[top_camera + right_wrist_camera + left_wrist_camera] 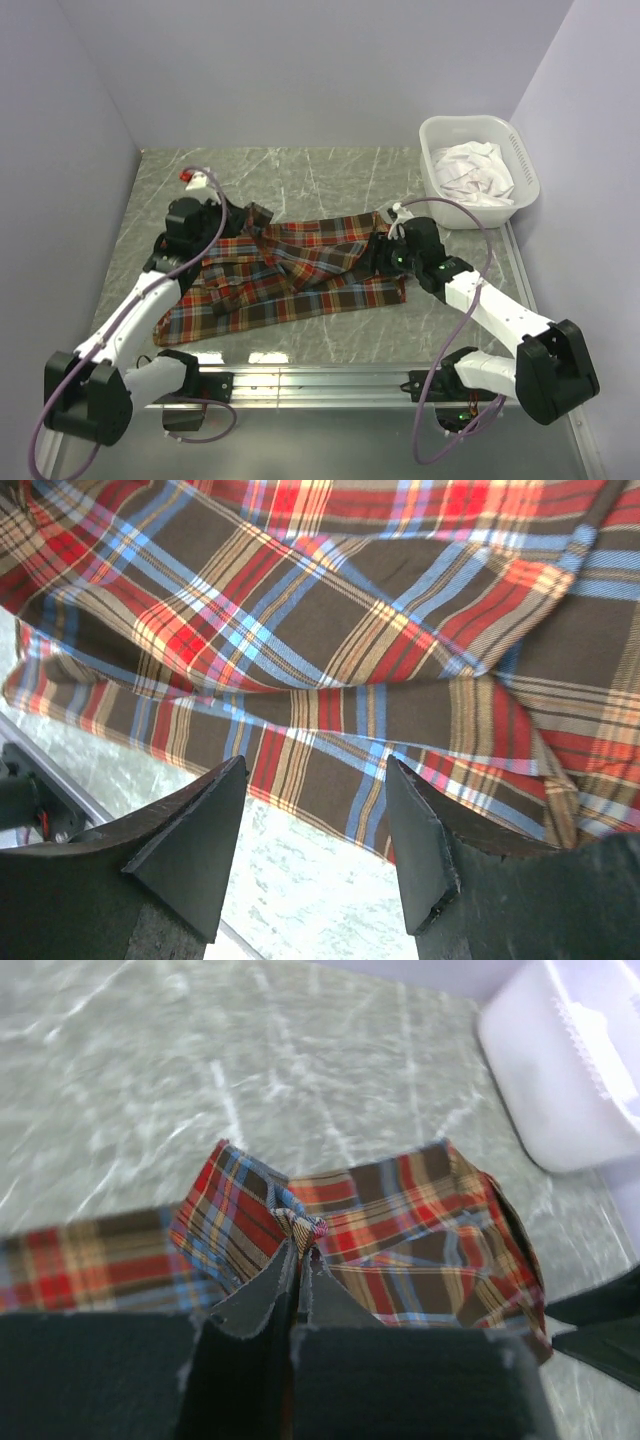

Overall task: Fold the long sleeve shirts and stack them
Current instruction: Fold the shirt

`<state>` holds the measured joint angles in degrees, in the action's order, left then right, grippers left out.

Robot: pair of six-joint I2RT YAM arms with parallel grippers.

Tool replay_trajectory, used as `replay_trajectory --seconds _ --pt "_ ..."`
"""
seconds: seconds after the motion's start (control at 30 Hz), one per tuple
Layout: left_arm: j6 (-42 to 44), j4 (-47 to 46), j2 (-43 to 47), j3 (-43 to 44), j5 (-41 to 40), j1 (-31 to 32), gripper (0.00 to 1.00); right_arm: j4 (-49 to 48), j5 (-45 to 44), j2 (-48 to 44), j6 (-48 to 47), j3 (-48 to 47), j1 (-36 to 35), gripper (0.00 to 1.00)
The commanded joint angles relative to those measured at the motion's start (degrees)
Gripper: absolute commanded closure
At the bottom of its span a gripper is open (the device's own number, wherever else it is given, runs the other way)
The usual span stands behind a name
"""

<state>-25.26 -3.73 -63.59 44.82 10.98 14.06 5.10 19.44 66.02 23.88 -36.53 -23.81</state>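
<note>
One long sleeve shirt (300,280), plaid in red, orange, teal and dark brown, lies spread across the middle of the table. My left gripper (238,222) is at its upper left part and is shut on a small pinch of the plaid cloth (303,1226), which is bunched at the fingertips (285,1260). My right gripper (383,250) is at the shirt's right edge. In the right wrist view that gripper (315,780) stands open well above the table, with the shirt's hem (330,780) lying just beyond the tips and nothing gripped.
A white plastic basket (436,132) holding crumpled white cloth (475,170) stands at the back right, and shows again as a basket (560,1080) in the left wrist view. Grey marbled tabletop (330,180) lies behind the shirt. Purple walls close in three sides.
</note>
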Motion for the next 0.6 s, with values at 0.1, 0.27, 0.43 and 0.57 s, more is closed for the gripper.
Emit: replay_trajectory --seconds 0.1,0.27,0.43,0.57 --pt "-8.22 -6.11 11.63 -11.05 -20.72 -0.70 1.00 -1.85 -0.63 1.92 -1.99 -3.37 -2.20 0.35" --pt "-11.31 -10.50 13.76 -14.68 -19.96 -4.21 0.99 -1.76 -0.55 3.50 -2.43 -4.33 -3.26 0.35" --pt "-6.49 -13.23 8.31 -7.66 -10.73 -4.57 0.99 -1.50 -0.98 3.42 -2.70 -5.04 -3.52 0.36" --pt "-5.33 -16.05 9.36 -8.25 -13.42 -4.66 0.99 -1.33 -0.90 3.15 -2.78 -4.95 -3.52 0.36"
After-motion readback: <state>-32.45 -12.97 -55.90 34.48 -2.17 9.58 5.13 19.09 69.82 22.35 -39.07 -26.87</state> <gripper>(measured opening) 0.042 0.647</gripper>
